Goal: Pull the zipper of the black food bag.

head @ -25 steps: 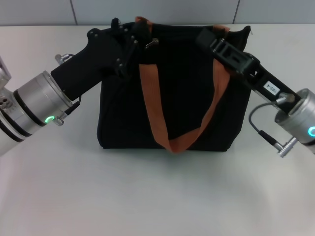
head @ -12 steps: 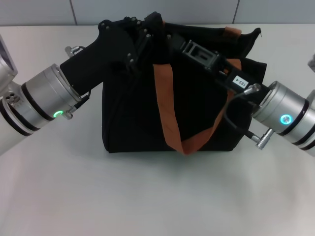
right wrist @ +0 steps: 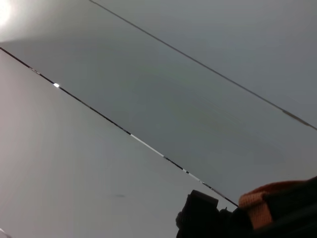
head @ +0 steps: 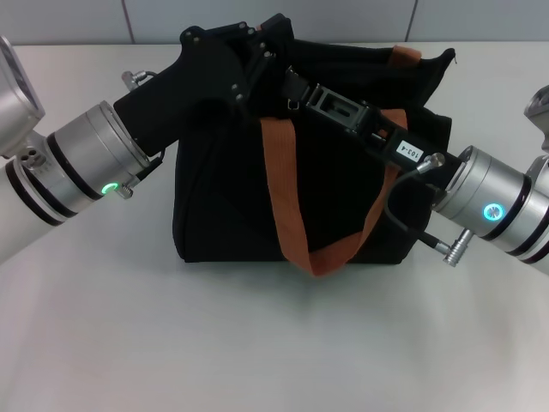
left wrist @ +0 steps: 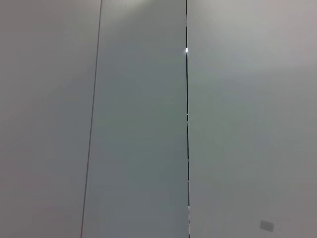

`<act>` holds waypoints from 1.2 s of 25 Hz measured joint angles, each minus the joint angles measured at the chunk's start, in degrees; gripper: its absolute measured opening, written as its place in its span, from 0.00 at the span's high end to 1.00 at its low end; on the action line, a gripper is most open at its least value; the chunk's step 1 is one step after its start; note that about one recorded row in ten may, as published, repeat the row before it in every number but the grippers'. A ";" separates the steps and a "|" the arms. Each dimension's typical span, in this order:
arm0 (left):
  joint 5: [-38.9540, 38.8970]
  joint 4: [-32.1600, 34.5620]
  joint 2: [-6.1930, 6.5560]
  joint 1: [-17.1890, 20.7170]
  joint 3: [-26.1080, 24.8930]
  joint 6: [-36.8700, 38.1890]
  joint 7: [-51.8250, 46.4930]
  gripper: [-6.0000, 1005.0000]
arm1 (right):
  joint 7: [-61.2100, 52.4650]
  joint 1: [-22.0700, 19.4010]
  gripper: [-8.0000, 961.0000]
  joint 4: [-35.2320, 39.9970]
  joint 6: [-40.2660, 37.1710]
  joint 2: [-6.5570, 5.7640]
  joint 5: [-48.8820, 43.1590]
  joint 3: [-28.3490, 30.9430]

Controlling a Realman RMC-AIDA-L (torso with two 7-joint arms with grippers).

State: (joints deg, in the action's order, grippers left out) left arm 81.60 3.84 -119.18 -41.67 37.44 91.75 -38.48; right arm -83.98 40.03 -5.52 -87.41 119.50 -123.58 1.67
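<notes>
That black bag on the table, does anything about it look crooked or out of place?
Mostly tidy. The boxy black fabric bag stands upright on the white table, nothing spilled. Its top edge is pulled uneven where both pincers, left and right, meet at its top left. One orange-brown webbing handle droops down the front.

The place looked like a plain test room or a laboratory. A smooth white table top (head: 257,343) stood against a bare pale grey wall of large flat panels (left wrist: 138,124) with thin dark seams (left wrist: 187,148) between them.
</notes>
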 joint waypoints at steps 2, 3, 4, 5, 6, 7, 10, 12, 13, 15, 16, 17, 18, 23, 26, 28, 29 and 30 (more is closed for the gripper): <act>-0.02 0.02 0.00 -0.05 -0.07 -0.02 0.01 0.97 | -0.01 0.05 0.72 0.01 -0.16 -0.02 -0.03 -0.14; -0.03 0.01 0.00 -0.05 -0.14 -0.03 0.02 0.97 | -0.01 0.05 0.72 0.01 -0.14 -0.03 -0.03 -0.17; -0.05 0.02 0.00 -0.06 -0.19 -0.04 0.02 0.97 | -0.02 0.04 0.72 0.00 -0.09 -0.04 -0.03 -0.22; -0.08 0.01 0.00 -0.06 -0.22 -0.05 0.03 0.97 | -0.02 0.02 0.72 0.01 -0.02 -0.05 -0.03 -0.24; -0.12 0.01 0.00 -0.07 -0.23 -0.06 0.03 0.97 | -0.02 0.02 0.72 0.02 0.06 -0.05 -0.03 -0.25; -0.15 -0.01 0.00 -0.07 -0.23 -0.06 0.04 0.97 | -0.03 0.02 0.72 0.03 0.09 -0.06 -0.03 -0.26; -0.23 -0.10 0.00 -0.11 -0.16 -0.07 0.05 0.97 | 0.08 0.26 0.75 0.33 0.35 -0.06 -0.06 -0.56; -0.25 -0.12 0.00 -0.14 -0.13 -0.03 0.06 0.97 | 0.46 0.42 0.80 0.65 0.39 -0.05 -0.06 -0.88; -0.26 -0.13 0.00 -0.14 -0.16 0.02 0.06 0.97 | 0.53 0.53 0.83 0.77 0.41 -0.03 -0.08 -1.02; -0.26 -0.15 0.00 -0.14 -0.23 0.19 0.07 0.97 | 0.59 0.69 0.88 0.97 0.39 -0.03 -0.25 -1.11; -0.26 -0.16 0.00 -0.14 -0.26 0.23 0.07 0.97 | 0.64 0.77 0.89 1.13 0.38 -0.04 -0.41 -1.13; -0.27 -0.16 0.00 -0.14 -0.28 0.24 0.07 0.97 | 0.67 0.84 0.90 1.28 0.38 -0.07 -0.54 -1.15; -0.29 -0.16 0.00 -0.14 -0.30 0.24 0.07 0.97 | 0.69 0.86 0.90 1.41 0.38 -0.09 -0.59 -1.15; -0.51 -0.08 0.00 0.20 -0.50 0.08 0.08 0.97 | 0.63 0.01 0.94 1.96 0.50 -0.06 -0.59 -0.90; -0.55 0.19 -0.01 0.73 -0.60 0.07 0.12 0.97 | 0.14 -0.49 0.96 2.56 0.55 -0.08 -0.54 -0.77; -0.56 0.38 0.00 1.12 -0.72 0.00 0.22 0.97 | 0.00 -0.69 0.98 2.69 0.52 -0.16 -0.51 -0.75; -0.56 0.42 0.00 1.28 -0.79 -0.03 0.46 0.97 | -0.24 -0.84 0.98 2.90 0.40 -0.18 -0.50 -0.73; -0.56 0.43 0.00 1.41 -0.91 -0.07 0.77 0.97 | -0.50 -1.04 0.99 3.17 0.19 -0.19 -0.47 -0.67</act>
State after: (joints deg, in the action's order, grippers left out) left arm 81.04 4.27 -119.18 -40.26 36.53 91.68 -37.71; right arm -84.48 38.99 -2.36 -87.22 119.31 -124.06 1.00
